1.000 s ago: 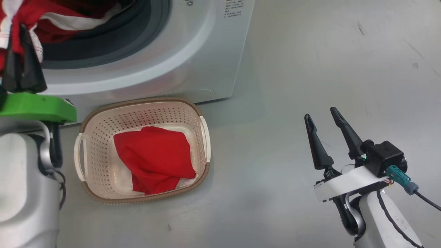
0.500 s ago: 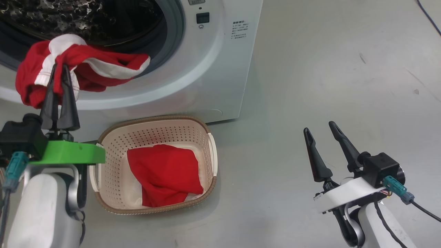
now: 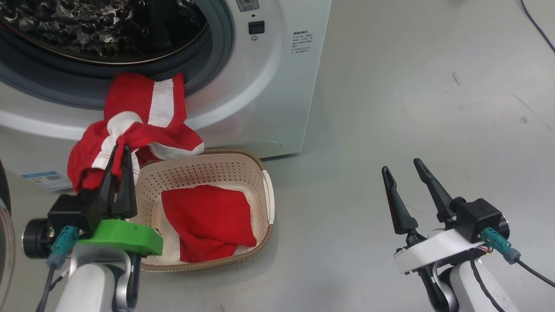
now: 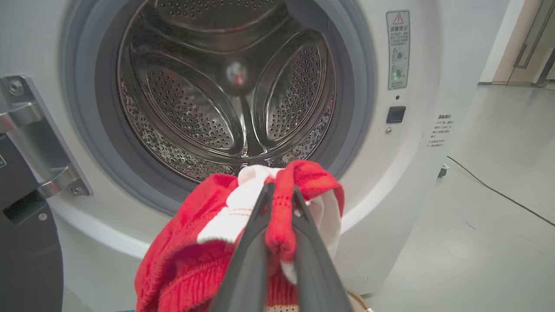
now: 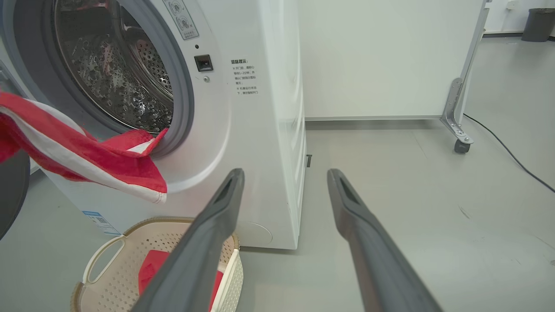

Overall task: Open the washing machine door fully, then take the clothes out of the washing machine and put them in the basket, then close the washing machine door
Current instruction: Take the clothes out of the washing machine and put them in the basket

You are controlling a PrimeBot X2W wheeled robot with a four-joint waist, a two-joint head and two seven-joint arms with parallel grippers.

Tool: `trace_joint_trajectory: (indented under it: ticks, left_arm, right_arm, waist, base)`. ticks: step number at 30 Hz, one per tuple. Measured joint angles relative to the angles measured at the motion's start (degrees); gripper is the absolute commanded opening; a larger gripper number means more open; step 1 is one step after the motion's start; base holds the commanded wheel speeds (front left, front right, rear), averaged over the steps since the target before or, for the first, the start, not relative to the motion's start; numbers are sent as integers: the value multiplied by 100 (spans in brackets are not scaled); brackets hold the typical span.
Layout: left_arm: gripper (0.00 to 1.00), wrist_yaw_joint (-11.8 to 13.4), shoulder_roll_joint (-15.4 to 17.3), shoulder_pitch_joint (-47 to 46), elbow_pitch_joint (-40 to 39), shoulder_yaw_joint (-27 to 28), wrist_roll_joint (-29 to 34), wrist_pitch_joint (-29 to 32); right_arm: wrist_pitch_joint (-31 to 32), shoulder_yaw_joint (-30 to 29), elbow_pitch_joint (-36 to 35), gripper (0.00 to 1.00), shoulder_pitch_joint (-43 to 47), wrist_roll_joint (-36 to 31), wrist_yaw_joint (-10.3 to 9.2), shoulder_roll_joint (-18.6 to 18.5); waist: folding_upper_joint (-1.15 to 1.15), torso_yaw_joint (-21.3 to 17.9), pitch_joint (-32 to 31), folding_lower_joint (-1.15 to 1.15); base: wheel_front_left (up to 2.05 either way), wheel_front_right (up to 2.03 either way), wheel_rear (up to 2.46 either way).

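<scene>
The one white front-loading washing machine point(image 3: 260, 86) sat with its black door point(image 4: 26, 268) swung wide to the left, so the drum was reachable, and it looked emptied as far as I could see. One cream basket point(image 3: 225, 173) was parked right below the opening, handy for drops, with a plain red garment point(image 3: 208, 225) lying inside. The second, a red-and-white garment point(image 3: 143, 112), hung over the basket's left edge, pinched in the left end effector point(image 3: 121, 149). The right end effector point(image 3: 402, 165) idled off to the side, spread wide and empty. So two garments, two end effectors.
</scene>
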Motion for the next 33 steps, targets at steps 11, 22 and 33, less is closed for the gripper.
trace_joint_trajectory:
  ticks: [11,22,33]
  left_arm:
    - [0,5,-101,92,671,-114,-202,314]
    - [0,5,-121,-85,1611,9,-381,504]
    - [0,-3,74,-941,2349,36,-363,715]
  right_arm:
    - [0,29,-124,100,-8,3,0,14]
    - [0,152,-253,100,-118,31,9,82]
    - [0,243,-346,100,-353,131,31,127]
  waist:
    - [0,-105,312,0]
    - [0,-359,736,0]
    - [0,-671,1402,0]
  base:
    - [0,0,0]
    - [0,0,0]
    - [0,0,0]
